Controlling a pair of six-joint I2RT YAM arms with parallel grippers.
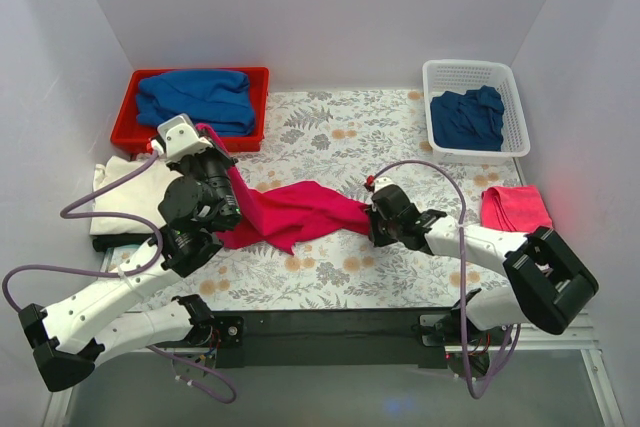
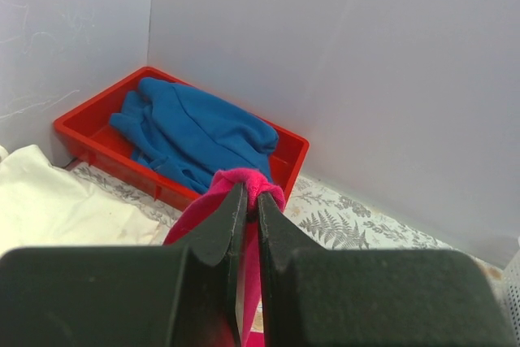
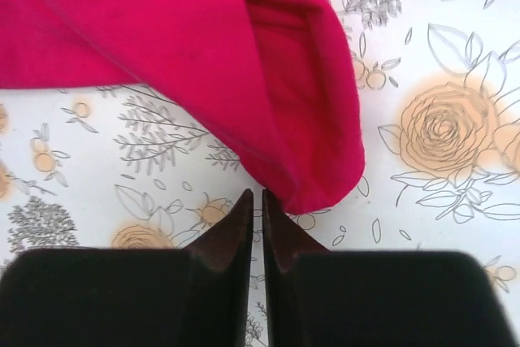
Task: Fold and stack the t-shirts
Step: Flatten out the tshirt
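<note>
The crimson-pink t-shirt (image 1: 300, 212) lies bunched across the middle of the floral table. One end rises in a strip to my left gripper (image 1: 207, 139), which is shut on a fold of it (image 2: 253, 180) and holds it above the table near the red tray. My right gripper (image 1: 369, 214) is down at the shirt's right end. In the right wrist view its jaws (image 3: 257, 197) are closed together with nothing between them, the tips just at the rounded edge of the shirt (image 3: 244, 54).
A red tray (image 1: 125, 132) at the back left holds a blue shirt (image 1: 195, 97). A white basket (image 1: 470, 67) at the back right holds a dark blue shirt (image 1: 467, 117). A cream shirt (image 1: 120, 197) lies at the left, a folded pink shirt (image 1: 515, 207) at the right.
</note>
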